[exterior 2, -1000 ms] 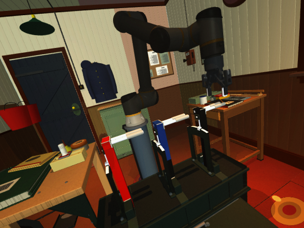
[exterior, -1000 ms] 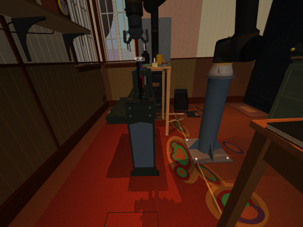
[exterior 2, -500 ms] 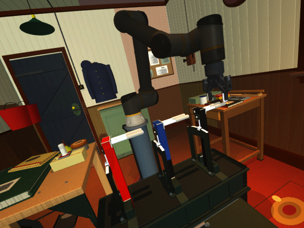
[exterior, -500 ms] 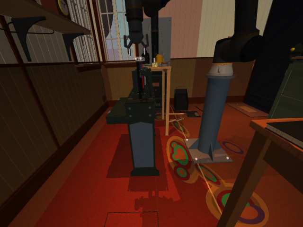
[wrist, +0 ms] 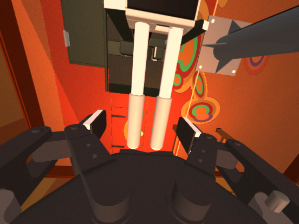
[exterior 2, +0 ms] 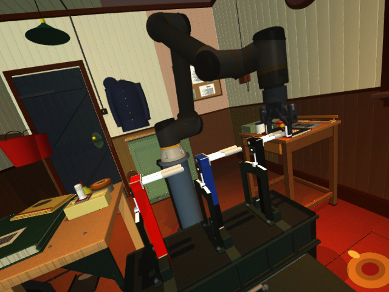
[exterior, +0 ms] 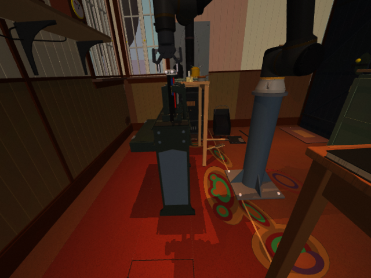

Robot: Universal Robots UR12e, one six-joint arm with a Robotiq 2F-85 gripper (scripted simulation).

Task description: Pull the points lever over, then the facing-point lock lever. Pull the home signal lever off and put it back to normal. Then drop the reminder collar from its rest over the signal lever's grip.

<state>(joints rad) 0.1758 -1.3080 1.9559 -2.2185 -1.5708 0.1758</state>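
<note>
My gripper (wrist: 140, 127) is open and empty, pointing down just above the pale twin grip (wrist: 151, 89) of the black lever (exterior 2: 256, 151), with a finger on either side of the grip's outer end. The black lever stands at the far end of the dark lever frame (exterior 2: 232, 239), beside the blue lever (exterior 2: 205, 176) in the middle and the red lever (exterior 2: 146, 207) at the near end. All three levers lean the same way with their white grips pointing to the right in the second side camera. In the side camera my gripper (exterior: 166, 61) hangs just over the lever tops (exterior: 170, 71). I cannot make out the reminder collar.
The arm's grey pedestal (exterior: 259, 140) stands on the red floor beside the frame. A wooden table (exterior 2: 292, 132) with small items is right behind my gripper, another table (exterior 2: 56, 220) with books sits near the red lever, and a wall shelf (exterior: 54, 27) hangs along the wall.
</note>
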